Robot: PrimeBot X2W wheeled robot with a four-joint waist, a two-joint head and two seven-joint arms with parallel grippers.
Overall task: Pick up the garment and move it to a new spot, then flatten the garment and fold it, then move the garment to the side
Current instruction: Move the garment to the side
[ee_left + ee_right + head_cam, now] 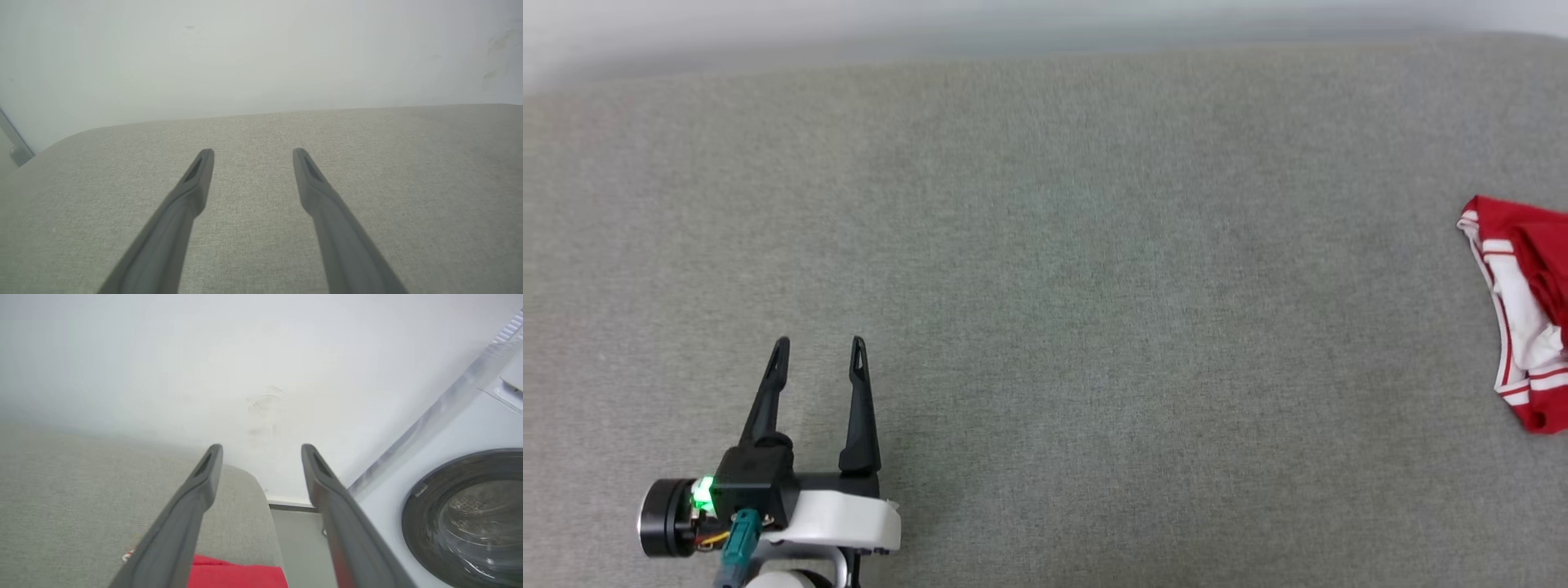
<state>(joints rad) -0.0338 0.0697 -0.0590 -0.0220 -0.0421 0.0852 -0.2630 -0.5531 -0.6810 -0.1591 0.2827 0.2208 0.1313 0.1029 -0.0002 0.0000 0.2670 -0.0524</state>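
A: Where is the garment (pixel 1523 310) lying?

B: It is lying at the far right of the grey surface (pixel 1045 286), running past the head view's edge, so its full outline cannot be told. Red body cloth and a white sleeve with striped trim are showing, loosely gathered.

A: What are the grippers doing?

B: The left gripper (pixel 819 345) is hovering over bare surface at the lower left, well apart from the garment, fingers spread, gripping nothing. The right gripper (pixel 262 449) is likewise standing with fingers spread. Red cloth is showing low between them in its wrist view, but nothing is pinching it. A washer (pixel 470 514) is standing just beyond the surface's right end.

A: How is the cloth likely handling?

B: Judging by the slack folds: light, soft, limp, not fragile. It is probably draping from any grip point and dragging on the textured surface. A shallow pinch may be slipping off.

A: Where to take hold?

B: Pinch deep on a doubled edge: the striped sleeve hem or a shoulder seam. For flattening, one corner per gripper is looking preferable.
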